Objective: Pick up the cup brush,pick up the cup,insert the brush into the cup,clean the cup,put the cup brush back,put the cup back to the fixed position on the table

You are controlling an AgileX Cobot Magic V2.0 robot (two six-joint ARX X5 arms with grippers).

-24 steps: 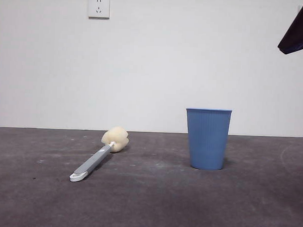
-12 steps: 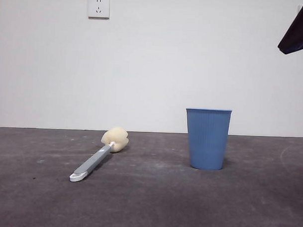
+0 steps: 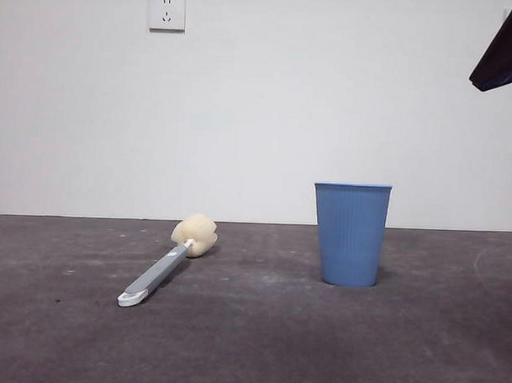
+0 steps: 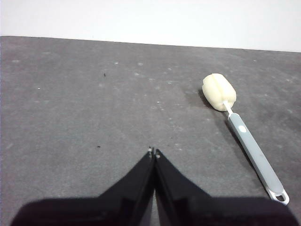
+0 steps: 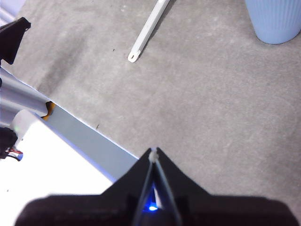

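A ribbed blue cup (image 3: 351, 234) stands upright on the matte grey table (image 3: 251, 343). At its nine o'clock lies the cup brush (image 3: 168, 261), cream sponge rounded. The left gripper (image 4: 153, 151) and right gripper (image 5: 154, 151) are both clenched, empty.

A white wall socket (image 3: 167, 12) sits high on the pale wall (image 3: 259, 116).

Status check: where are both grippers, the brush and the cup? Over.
Left gripper shut, short of the cup brush. Right gripper shut, waiting high. Brush flat on the table; cup upright, untouched. Nothing between them.
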